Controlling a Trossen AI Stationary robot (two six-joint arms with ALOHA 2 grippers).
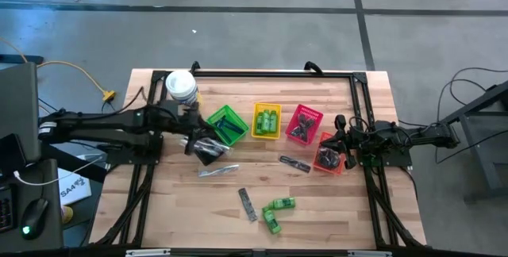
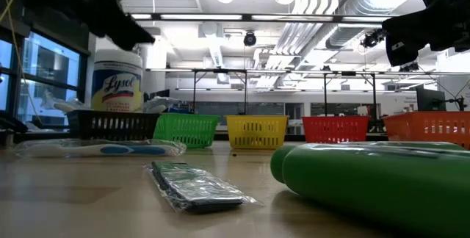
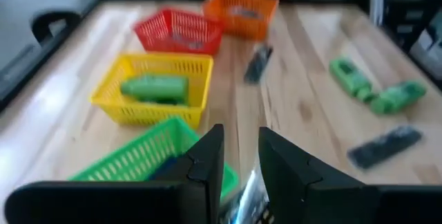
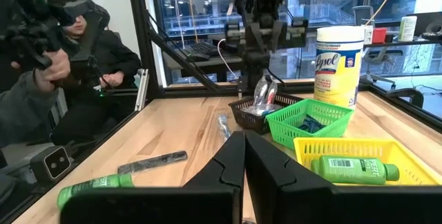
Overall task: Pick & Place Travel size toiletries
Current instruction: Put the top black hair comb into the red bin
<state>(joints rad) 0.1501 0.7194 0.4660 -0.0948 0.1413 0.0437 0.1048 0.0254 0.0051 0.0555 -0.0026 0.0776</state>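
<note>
The left gripper is closing empty over the black basket; your right gripper, fingers closed empty, waits by the orange basket.

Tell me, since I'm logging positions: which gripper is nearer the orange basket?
Right. The right gripper hangs over the orange basket; the left gripper is across the table, near the black basket.

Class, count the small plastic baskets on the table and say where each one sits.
5, in a row across the table: black basket under the left gripper, then green, yellow, red, and orange by the right gripper. None seems hidden.
</note>
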